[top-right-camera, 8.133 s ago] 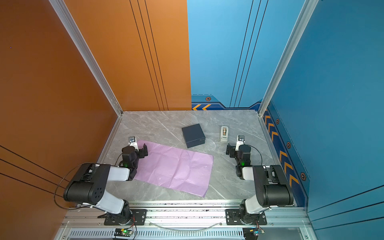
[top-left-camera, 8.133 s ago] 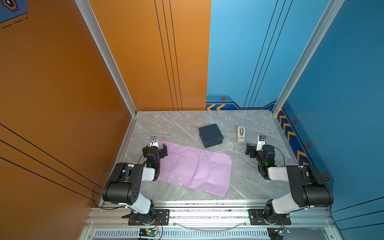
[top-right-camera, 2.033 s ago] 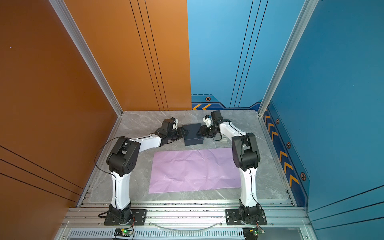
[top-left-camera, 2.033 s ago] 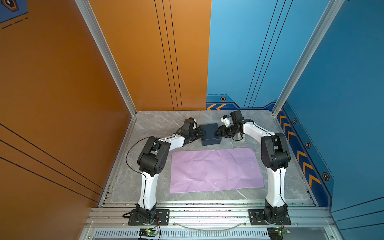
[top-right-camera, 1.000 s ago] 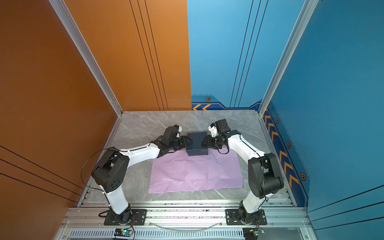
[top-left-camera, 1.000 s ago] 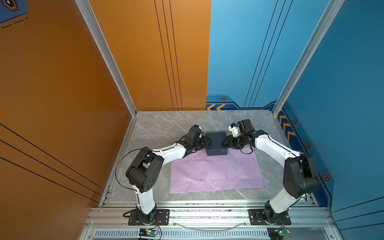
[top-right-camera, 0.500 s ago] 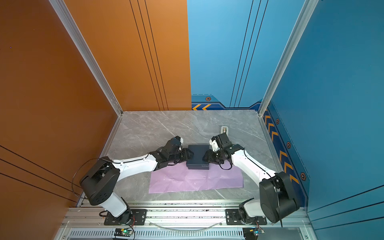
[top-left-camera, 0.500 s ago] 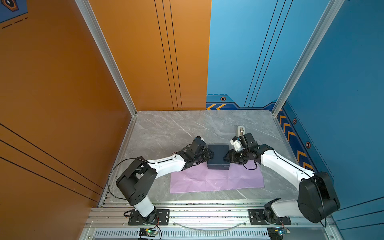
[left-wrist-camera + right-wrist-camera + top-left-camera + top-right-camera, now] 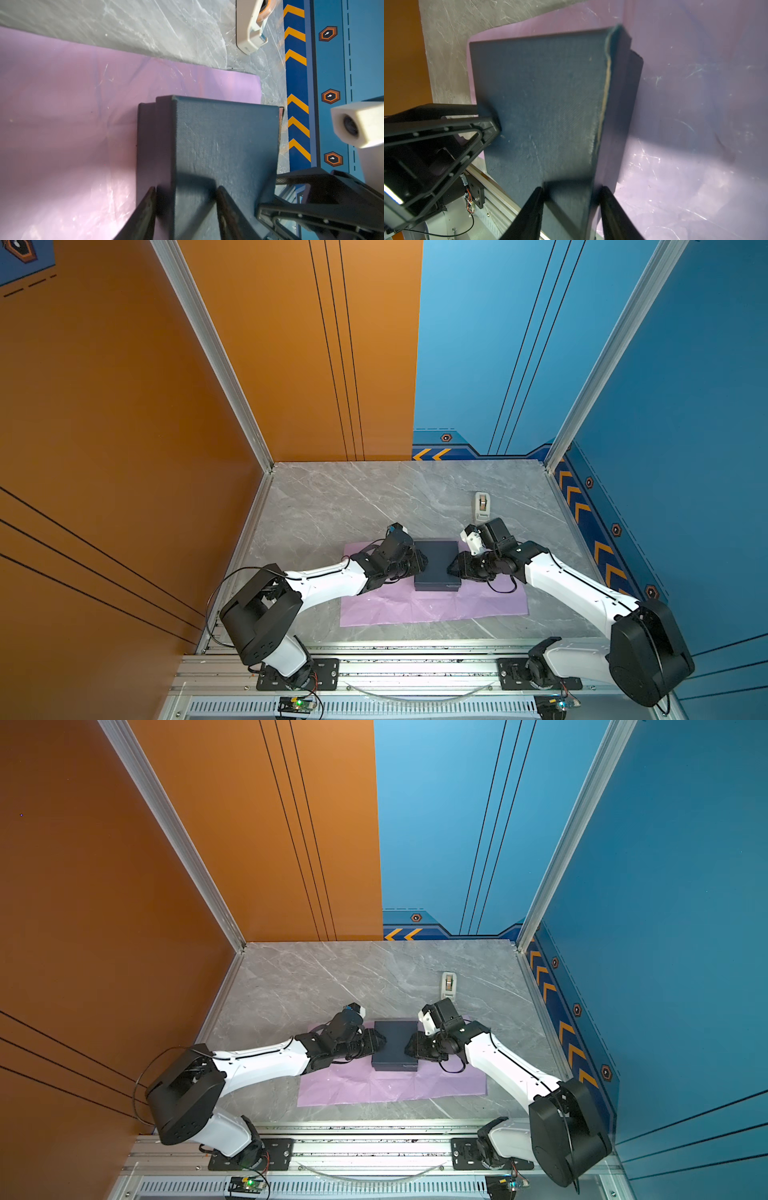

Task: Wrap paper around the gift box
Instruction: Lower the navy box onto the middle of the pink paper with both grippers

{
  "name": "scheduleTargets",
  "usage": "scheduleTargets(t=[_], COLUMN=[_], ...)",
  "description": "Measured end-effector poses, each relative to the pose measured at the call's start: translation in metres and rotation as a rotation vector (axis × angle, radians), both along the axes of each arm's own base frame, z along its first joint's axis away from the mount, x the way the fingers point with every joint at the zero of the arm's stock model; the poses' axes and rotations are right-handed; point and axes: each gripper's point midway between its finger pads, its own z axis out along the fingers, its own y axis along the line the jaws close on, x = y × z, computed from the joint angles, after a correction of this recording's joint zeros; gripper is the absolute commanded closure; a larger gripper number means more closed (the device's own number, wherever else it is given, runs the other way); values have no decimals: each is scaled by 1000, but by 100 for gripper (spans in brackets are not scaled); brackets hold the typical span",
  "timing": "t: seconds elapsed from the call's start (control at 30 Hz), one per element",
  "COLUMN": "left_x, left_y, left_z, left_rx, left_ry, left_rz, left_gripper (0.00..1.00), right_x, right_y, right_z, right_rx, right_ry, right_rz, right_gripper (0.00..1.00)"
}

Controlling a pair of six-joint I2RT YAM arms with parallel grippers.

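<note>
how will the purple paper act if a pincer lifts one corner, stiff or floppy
Probably floppy: the paper lies thin and flat on the table, with creases across it, so a lifted corner would likely droop. Its surface looks glossy and the table smooth, so a push may slide it. Thin as it looks, a hard pinch could crumple it.

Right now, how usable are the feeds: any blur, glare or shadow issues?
Both top views: sharp and evenly lit, gift box and paper crisp. Left wrist view: left tool out of focus, glare patch on the paper. Right wrist view: right tool blurred, box edge slightly smeared, paper glare again.
</note>
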Motion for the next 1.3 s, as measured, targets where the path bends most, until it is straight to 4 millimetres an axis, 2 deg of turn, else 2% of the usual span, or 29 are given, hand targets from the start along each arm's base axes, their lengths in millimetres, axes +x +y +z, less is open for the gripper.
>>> scheduleTargets(t=[0.2,0.87,1.3], left_x=[-8,-17,-19], left_y=[5,16,17], left_z=[-3,-5,-12], left_rx=[14,21,35], left_ry=[13,29,43], left_rz=[8,32,30], left_gripper=[53,53,53], right_x=[-7,-3,-9], right_y=[4,11,11], right_z=[-4,-5,-14], right_rx=[-2,9,0], right_ry=[14,-1,20], right_rz=[13,25,26], right_gripper=[54,54,54])
